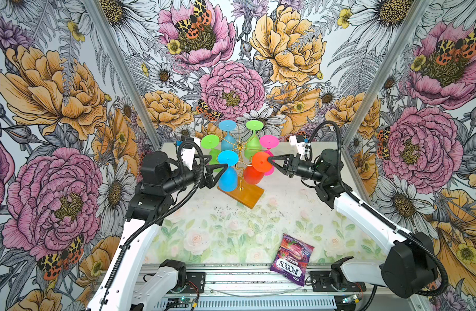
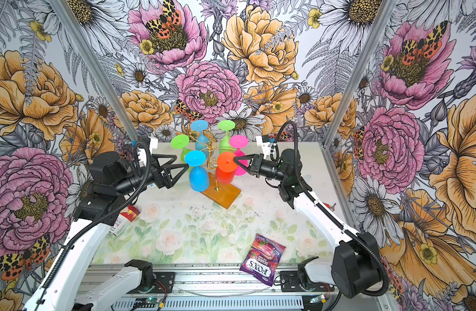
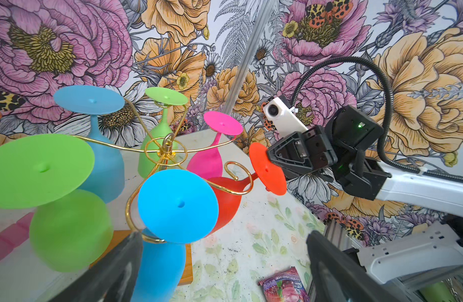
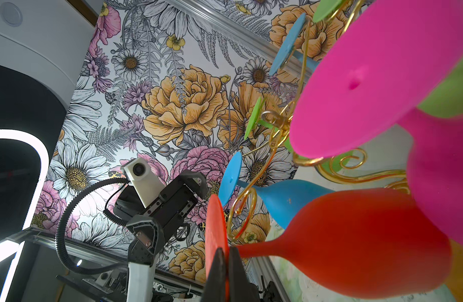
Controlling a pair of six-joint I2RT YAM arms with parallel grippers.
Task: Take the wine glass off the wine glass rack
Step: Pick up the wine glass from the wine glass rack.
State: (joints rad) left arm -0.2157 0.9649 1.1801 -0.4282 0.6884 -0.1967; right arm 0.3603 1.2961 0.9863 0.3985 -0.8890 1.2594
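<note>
The grasp is being secured: the red wine glass is being pinched by its foot between the closed right fingers (stem seemingly hooked in the wine glass rack just beyond them). The left fingers are being held wide, empty. An outward slide along the scroll is being called for.

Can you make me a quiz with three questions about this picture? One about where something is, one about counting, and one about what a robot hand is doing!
1. Where does the sweets bag lie?
A. In a gripper
B. At the front edge of the table
C. Against the back wall

2. How many glasses are at the wine glass rack?
A. Four
B. Five
C. Six

3. What is the right gripper doing?
A. Shut on the foot of the red glass
B. Standing wide open
C. Holding the bag

Answers: 1 B, it lies by the arm bases. 2 C, two blue, two green, one pink, one red. 3 A, the right wrist view shows the foot pinched.
</note>
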